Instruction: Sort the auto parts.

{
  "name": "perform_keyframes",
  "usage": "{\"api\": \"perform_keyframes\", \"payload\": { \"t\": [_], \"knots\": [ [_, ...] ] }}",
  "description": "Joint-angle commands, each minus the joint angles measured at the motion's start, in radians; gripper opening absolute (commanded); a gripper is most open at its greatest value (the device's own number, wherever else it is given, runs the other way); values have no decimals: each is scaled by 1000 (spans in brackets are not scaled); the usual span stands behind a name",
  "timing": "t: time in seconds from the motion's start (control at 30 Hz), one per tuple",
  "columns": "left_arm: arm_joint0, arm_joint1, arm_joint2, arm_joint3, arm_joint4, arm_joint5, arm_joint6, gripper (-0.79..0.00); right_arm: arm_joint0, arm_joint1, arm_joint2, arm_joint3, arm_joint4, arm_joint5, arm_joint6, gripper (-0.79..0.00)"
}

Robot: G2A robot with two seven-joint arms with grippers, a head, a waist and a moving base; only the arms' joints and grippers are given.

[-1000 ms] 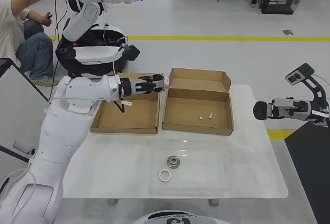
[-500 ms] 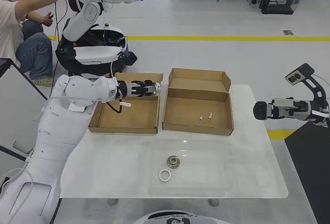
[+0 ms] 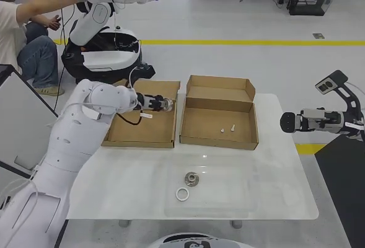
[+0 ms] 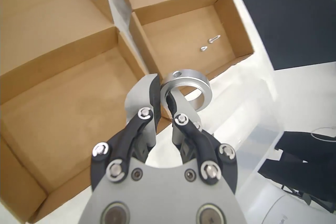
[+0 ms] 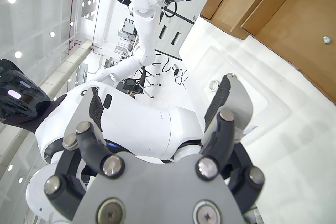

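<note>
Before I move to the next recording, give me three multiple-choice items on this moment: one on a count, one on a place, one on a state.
1. How many parts lie in the clear tray? A four. B one. C two.
2. The two small screws lie in: A the right box. B the clear tray. C a metal bowl.
3. The left tool is: A open and empty. B shut on the metal ring. C shut on a screw.
Answers: C, a flanged metal part and a white ring are all it holds; A, both rest on that box's floor; B, the ring's wall is clamped in it.
</note>
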Motion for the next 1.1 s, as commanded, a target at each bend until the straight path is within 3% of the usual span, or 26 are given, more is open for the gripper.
{"api": "perform_keyframes", "payload": {
  "t": [0.0,0.13,0.6,1.07],
  "knots": [
    [-26,-7,39,38,29,19,-26,-785,0,0,0,0,0,0,0,0],
    [-74,-27,119,104,84,35,-61,-785,0,0,0,0,0,0,0,0],
    [-156,-102,316,317,235,115,-29,-785,0,0,0,0,0,0,0,0],
    [-191,-171,420,453,307,132,-3,-785,0,0,0,0,0,0,0,0]
  ]
}}
